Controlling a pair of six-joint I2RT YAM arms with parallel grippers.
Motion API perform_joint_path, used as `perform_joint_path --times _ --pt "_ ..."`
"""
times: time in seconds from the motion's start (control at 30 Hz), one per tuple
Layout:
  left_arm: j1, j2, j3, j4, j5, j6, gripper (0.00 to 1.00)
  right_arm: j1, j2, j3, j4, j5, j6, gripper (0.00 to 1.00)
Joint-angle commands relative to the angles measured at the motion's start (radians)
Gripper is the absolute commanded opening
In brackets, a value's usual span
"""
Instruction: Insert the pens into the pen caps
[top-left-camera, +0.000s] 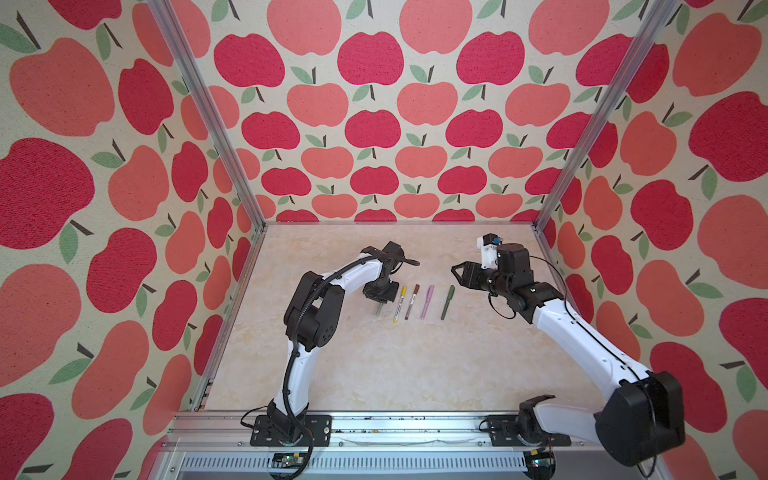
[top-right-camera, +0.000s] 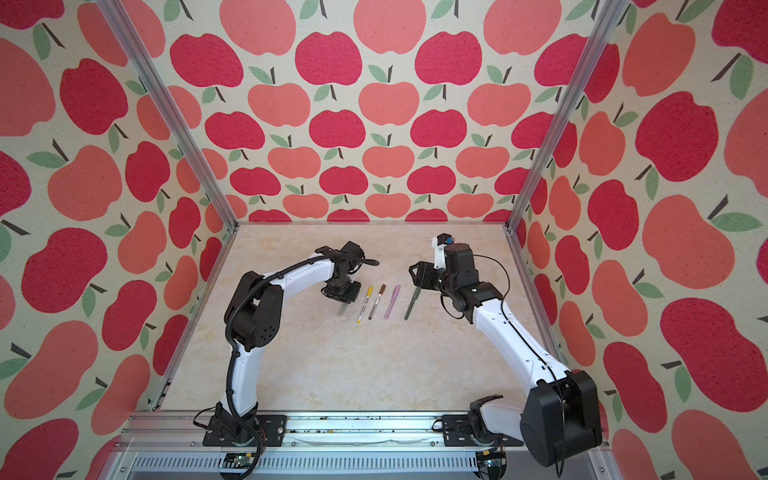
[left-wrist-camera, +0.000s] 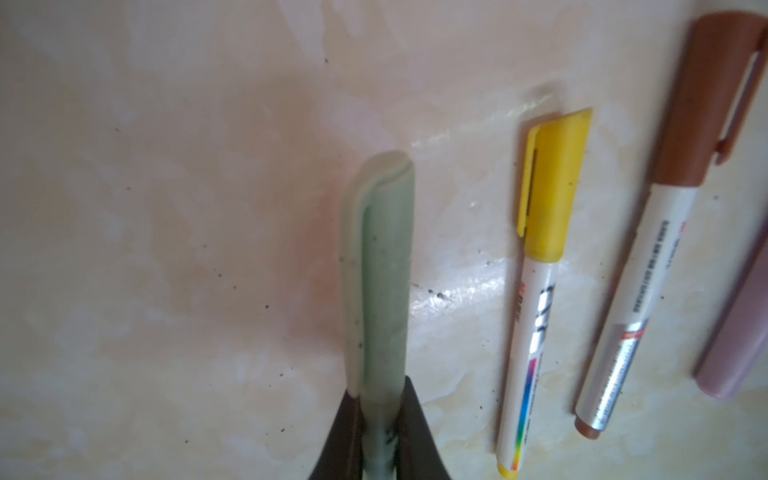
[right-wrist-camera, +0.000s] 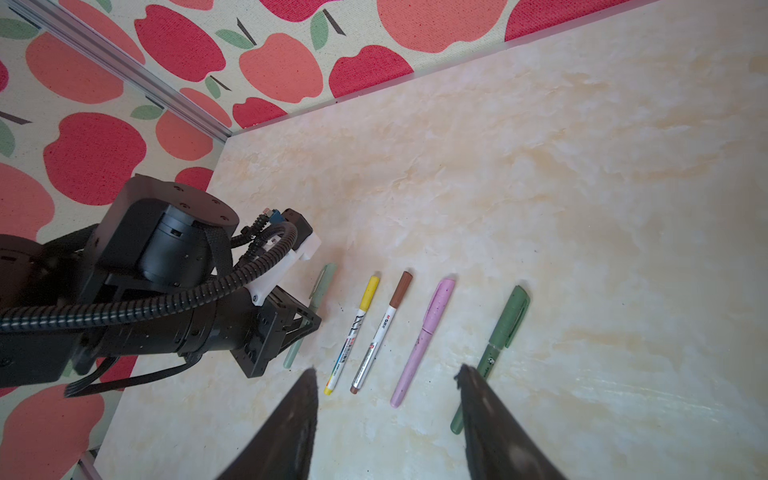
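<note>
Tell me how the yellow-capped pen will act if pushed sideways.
The yellow-capped pen looks slim and round, so it would probably roll, though its cap clip may stop that. The glossy table suggests it could also slide. Likely stiff and light, being thin plastic.

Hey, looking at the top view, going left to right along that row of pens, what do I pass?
In a top view: pale green pen → yellow-capped pen → brown-capped pen → pink pen → dark green pen.
</note>
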Motion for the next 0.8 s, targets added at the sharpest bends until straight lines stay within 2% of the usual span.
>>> perform_joint_path --times 0.0,0.1,0.23,0.53,0.63,0.77 --pt "-0.010 0.030 0.038 -0.065 -0.039 0.035 0.00 -0.006 -0.008 0.002 -0.005 -0.011 0.010 0.57" --pt "-0.010 0.037 0.037 -0.061 -0.044 0.038 0.03 -0.005 -0.005 0.008 -0.008 -0.015 0.014 0.57" --pt "-0.010 0.041 0.038 -0.056 -0.054 0.042 0.16 -0.005 -0.008 0.016 -0.017 -0.016 0.016 0.57" --pt "-0.006 0.015 0.032 -0.020 -0.064 0.041 0.29 -0.006 -0.010 0.034 -0.044 -0.001 0.006 0.57" --pt "-0.002 -0.038 0.010 0.023 -0.092 0.039 0.38 -0.007 -0.017 0.045 -0.061 0.015 -0.008 0.57" --pt "0.023 -0.207 -0.075 0.177 -0.079 0.048 0.49 -0.024 -0.041 0.047 -0.079 0.072 -0.052 0.57"
